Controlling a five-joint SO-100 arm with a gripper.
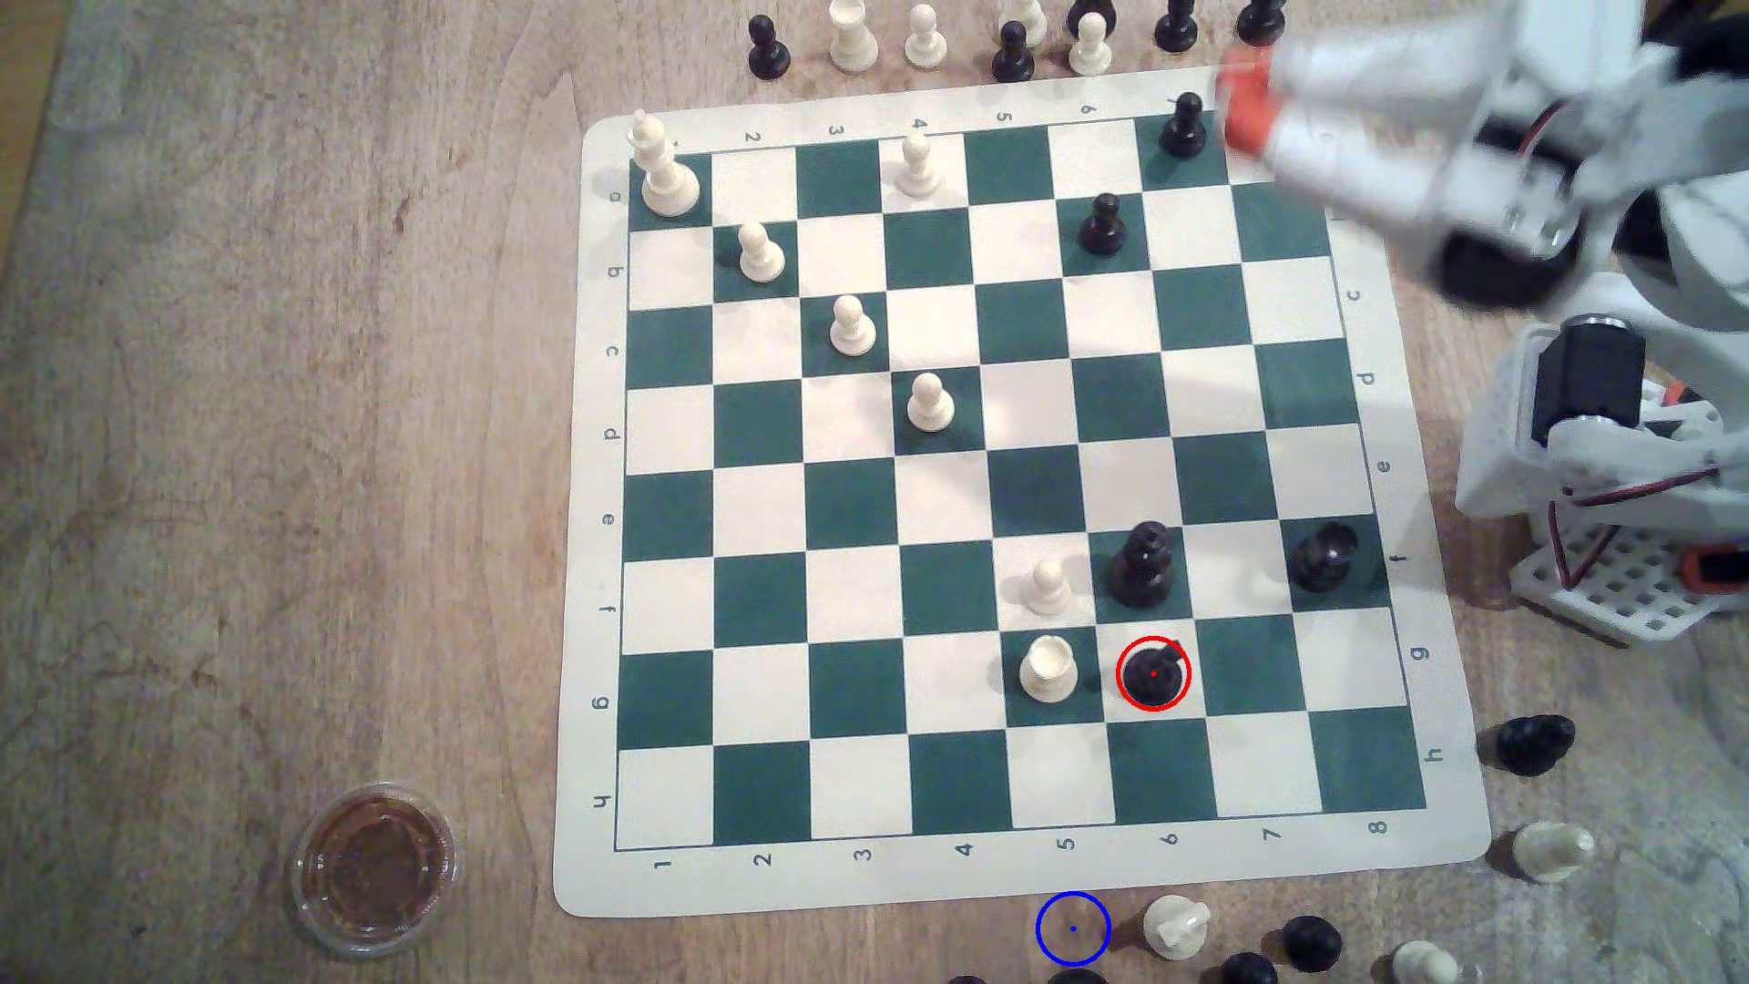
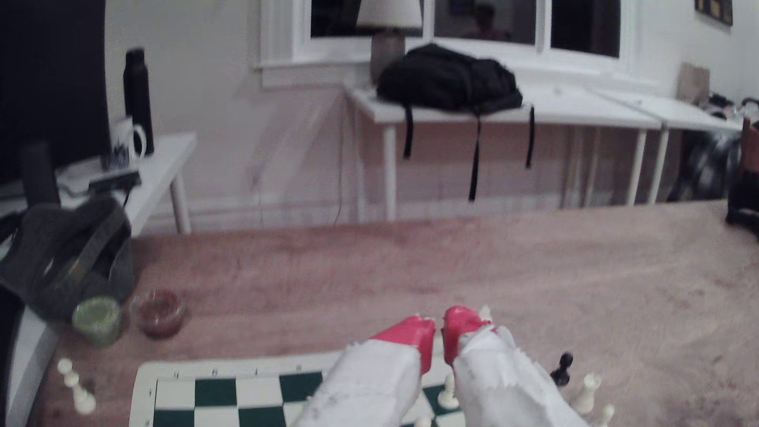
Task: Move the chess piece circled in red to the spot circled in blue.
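A: Where does the chess piece (image 1: 1153, 674) stand?

B: Upright on a white square of the board (image 1: 1003, 880), inside the red ring, in the row second from the board's near edge in the exterior view. Seen almost from above, so its long axis runs straight up toward the camera; it is round and I cannot tell any facing.

A: What crowds it?

B: The white rook (image 1: 1048, 668) sits on the next square toward the exterior view's left, close but apart. A taller black piece (image 1: 1142, 565) stands on the square just beyond it, and a white pawn (image 1: 1048, 586) is diagonal from it. The squares on its other side and toward the near edge are bare.

A: And the spot (image 1: 1072, 928)?

B: Off the board on bare wood, just past the near edge, slightly toward the exterior view's left of the chess piece. An upright white piece (image 1: 1175, 925) stands just beside the blue ring, not touching it.

A: The gripper (image 1: 1242, 104)?

B: High at the board's far corner, well apart from the chess piece, beside a black pawn (image 1: 1183, 125). In the wrist view the gripper (image 2: 439, 330) has its red tips nearly together with a thin gap, holding nothing.
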